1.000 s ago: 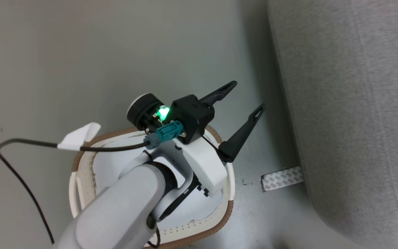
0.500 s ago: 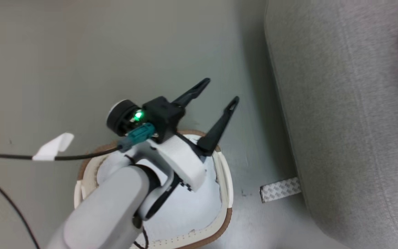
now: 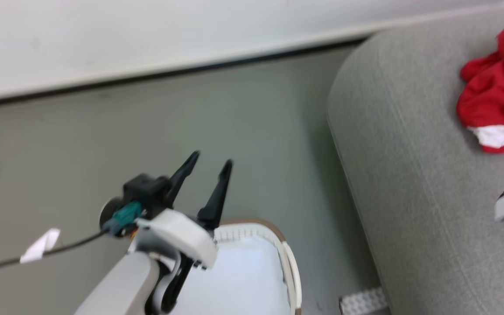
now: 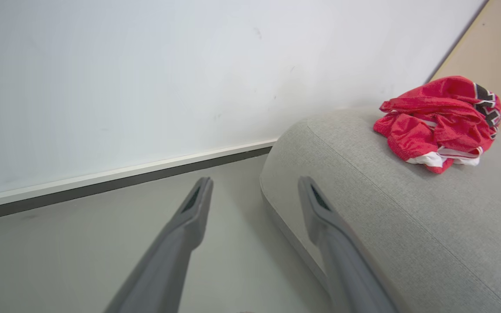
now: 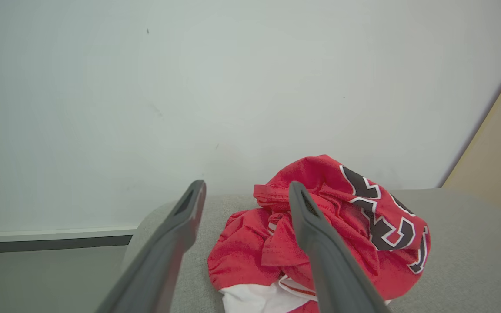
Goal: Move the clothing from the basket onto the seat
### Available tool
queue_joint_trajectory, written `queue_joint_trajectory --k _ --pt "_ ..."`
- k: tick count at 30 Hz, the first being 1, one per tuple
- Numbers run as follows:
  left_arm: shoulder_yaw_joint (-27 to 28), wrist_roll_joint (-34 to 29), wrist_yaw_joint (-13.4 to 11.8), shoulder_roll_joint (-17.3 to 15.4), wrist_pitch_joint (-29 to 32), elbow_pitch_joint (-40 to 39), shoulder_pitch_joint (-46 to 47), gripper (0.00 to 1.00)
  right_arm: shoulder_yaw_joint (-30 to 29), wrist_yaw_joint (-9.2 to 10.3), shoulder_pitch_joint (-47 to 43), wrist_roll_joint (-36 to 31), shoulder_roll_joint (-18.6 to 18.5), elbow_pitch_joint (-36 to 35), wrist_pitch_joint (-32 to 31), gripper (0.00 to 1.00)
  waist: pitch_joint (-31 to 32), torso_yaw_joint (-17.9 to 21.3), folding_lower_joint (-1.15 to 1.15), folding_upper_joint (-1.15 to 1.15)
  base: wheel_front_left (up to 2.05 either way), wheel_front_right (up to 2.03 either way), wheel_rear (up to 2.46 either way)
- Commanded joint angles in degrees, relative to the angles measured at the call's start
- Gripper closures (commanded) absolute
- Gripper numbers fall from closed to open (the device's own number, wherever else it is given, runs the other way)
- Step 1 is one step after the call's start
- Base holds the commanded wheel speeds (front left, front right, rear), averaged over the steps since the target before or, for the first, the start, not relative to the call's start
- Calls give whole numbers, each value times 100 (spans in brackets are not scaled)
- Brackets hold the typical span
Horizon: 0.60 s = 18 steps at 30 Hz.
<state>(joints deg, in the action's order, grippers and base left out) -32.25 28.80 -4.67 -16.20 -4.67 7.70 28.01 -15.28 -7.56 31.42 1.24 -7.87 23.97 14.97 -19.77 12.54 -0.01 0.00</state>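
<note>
Clothing is seen bunched on the seat: light, floppy stuff, probably best pinched at a raised fold. Left pincer and right pincer are spread wide, nothing gripped.

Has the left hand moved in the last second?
Yes. Against the basket, the left hand has swung away from the sofa, along the basket's far rim.

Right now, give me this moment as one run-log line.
clothing: heaped on seat | basket: visible lining bare | left gripper: open, by basket | right gripper: open, facing clothing
</note>
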Motion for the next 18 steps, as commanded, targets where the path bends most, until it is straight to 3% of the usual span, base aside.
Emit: queue_joint_trajectory --k 1,10,18 --pt "77 77 -83 9 -151 111 -250 0 139 15 -332 10 0 -83 15 0 736 -235 1 0 0 0 0" --pt "369 391 -306 -67 -738 411 -1320 0 817 14 -1540 65 174 -282 15 0 1823 -519 1 0 0 0 0" --pt "673 381 -483 -168 -1007 590 -2047 0 1085 15 -2364 246 365 -491 15 0 2199 -621 1 0 0 0 0"
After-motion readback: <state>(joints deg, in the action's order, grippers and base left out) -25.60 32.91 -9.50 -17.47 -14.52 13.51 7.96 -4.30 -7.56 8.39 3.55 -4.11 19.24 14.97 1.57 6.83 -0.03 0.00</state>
